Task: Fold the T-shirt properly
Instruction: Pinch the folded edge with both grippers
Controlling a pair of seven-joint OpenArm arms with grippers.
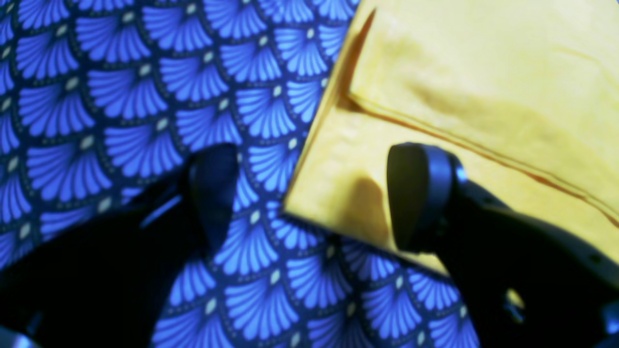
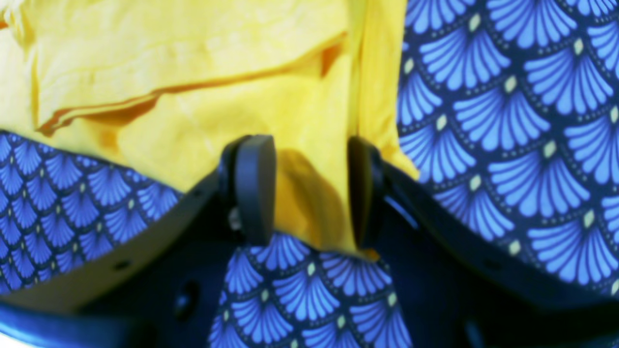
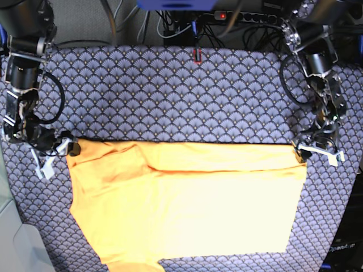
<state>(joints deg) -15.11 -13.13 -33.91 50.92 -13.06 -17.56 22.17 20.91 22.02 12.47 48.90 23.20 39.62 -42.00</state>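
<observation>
Both grippers at the T-shirt's [image 3: 187, 204] far folded edge

Our left gripper [image 1: 309, 198] is spread wide astride one corner, our right gripper [image 2: 309, 191] half-spread around cloth; we judge both should pinch together before lifting evenly

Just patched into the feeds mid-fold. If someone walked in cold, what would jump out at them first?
The bright yellow-orange T-shirt spread across the near half of the blue scallop-patterned cloth, its far edge already folded over into a straight band. Then the two arms at that band's ends: the right gripper has its fingers either side of a bunched shirt corner, while the left gripper stands wide open over the opposite corner.
</observation>
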